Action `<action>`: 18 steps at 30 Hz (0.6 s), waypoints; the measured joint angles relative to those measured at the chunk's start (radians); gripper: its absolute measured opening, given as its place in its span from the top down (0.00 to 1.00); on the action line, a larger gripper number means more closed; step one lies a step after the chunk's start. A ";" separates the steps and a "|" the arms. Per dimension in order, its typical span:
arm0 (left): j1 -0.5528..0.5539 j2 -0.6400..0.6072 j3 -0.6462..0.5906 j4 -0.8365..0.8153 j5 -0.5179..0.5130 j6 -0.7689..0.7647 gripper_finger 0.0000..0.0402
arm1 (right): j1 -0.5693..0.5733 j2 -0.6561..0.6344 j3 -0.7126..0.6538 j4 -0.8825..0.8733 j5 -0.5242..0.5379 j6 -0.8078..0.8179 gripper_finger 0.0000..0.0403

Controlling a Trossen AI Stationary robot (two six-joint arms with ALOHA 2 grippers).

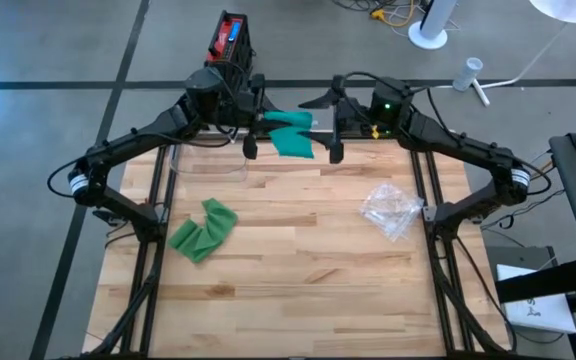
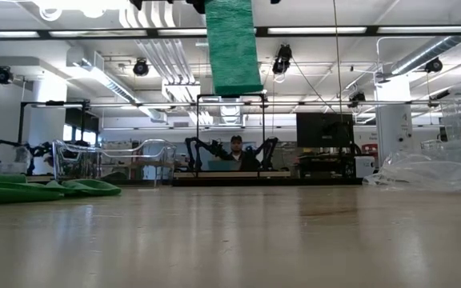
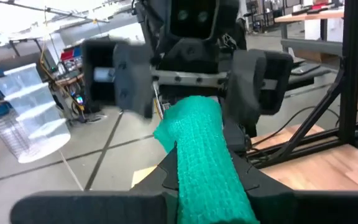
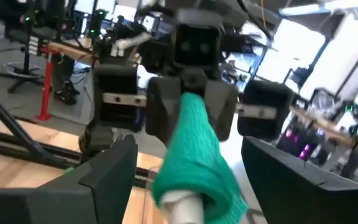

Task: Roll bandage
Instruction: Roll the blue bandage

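Observation:
A green mesh bandage is held in the air over the table's far edge, between my two grippers, which face each other. My left gripper is shut on it. My right gripper is open, one finger on each side of the bandage's other end, where a white tube shows inside the green wrap. I cannot tell whether those fingers touch it. In the low view a strip of the bandage hangs down from above. A second green bandage lies crumpled on the table's left side. My left gripper pinches the green bandage between its two fingers, which come level from the table's left. The gripped stretch is bunched into a thick band. The bandage is lifted clear of the table and reaches toward my right gripper, with part hanging down.
A clear plastic bag lies on the table's right side. A clear container stands near the far left. A black frame runs along the table's left and right sides. Bare wood lies in the middle and near part.

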 joint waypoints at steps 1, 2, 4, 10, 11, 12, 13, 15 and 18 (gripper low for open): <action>-0.001 0.000 0.000 0.000 0.000 0.005 0.91 | -0.007 0.005 0.000 0.005 0.000 0.025 0.32; -0.001 0.000 0.000 0.000 0.000 0.008 0.91 | -0.014 0.010 0.000 0.017 -0.001 0.049 0.34; -0.001 0.000 0.000 0.000 -0.003 0.010 0.91 | -0.027 0.014 0.000 0.029 -0.003 0.088 0.37; 0.000 0.001 0.000 0.001 -0.014 0.025 0.90 | -0.044 0.020 0.000 0.032 -0.007 0.122 0.47; 0.000 0.001 0.000 0.001 -0.015 0.028 0.90 | -0.044 0.020 0.000 0.031 -0.008 0.121 0.48; 0.000 0.001 0.000 0.001 -0.020 0.029 0.90 | -0.044 0.020 0.000 0.030 -0.007 0.119 0.49; 0.000 0.001 0.000 0.002 -0.030 0.029 0.90 | -0.044 0.020 0.000 0.028 -0.005 0.119 0.51; 0.000 0.001 0.000 0.006 -0.048 0.030 0.90 | -0.045 0.020 0.000 0.022 -0.002 0.113 0.53; 0.000 0.006 -0.001 0.012 -0.047 0.033 0.90 | -0.045 0.020 0.000 0.005 0.000 0.096 0.55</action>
